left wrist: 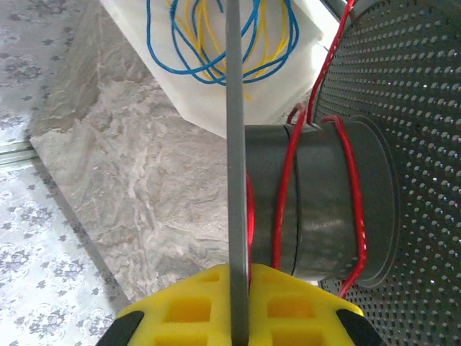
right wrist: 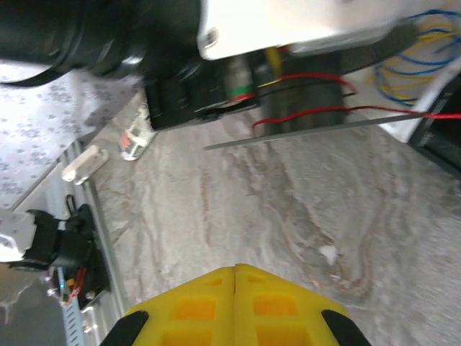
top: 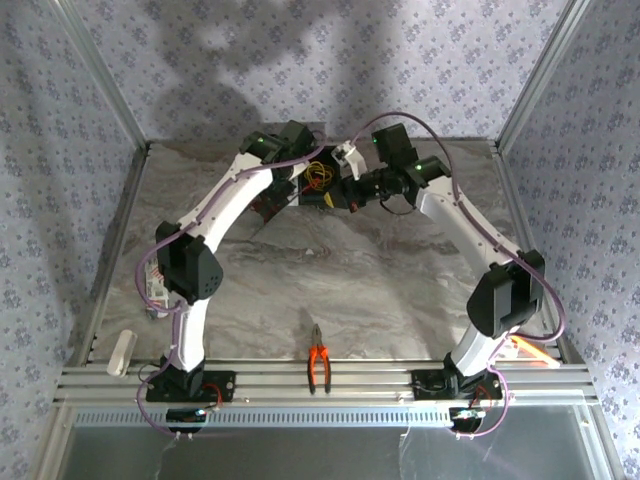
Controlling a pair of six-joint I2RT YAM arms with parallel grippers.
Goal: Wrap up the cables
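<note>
In the left wrist view my left gripper (left wrist: 240,268) is shut on the thin grey flange (left wrist: 237,144) of the black spool (left wrist: 320,209), seen edge-on between the yellow fingers. The red cable (left wrist: 285,194) loops loosely round the spool's core a few times and runs up past the perforated far flange (left wrist: 410,101). One strand lies right beside the gripped flange. In the right wrist view my right gripper (right wrist: 235,268) is shut with nothing visible between its fingers, well above the marble table. The spool (right wrist: 310,97) and red cable (right wrist: 310,113) lie ahead of it, and a strand runs off right.
A white tray (left wrist: 202,94) beside the spool holds blue and yellow wire coils (left wrist: 216,43). Orange-handled pliers (top: 319,366) lie at the near edge of the table, a white object (top: 121,351) at the near left. Both arms meet at the back centre of the table (top: 330,270).
</note>
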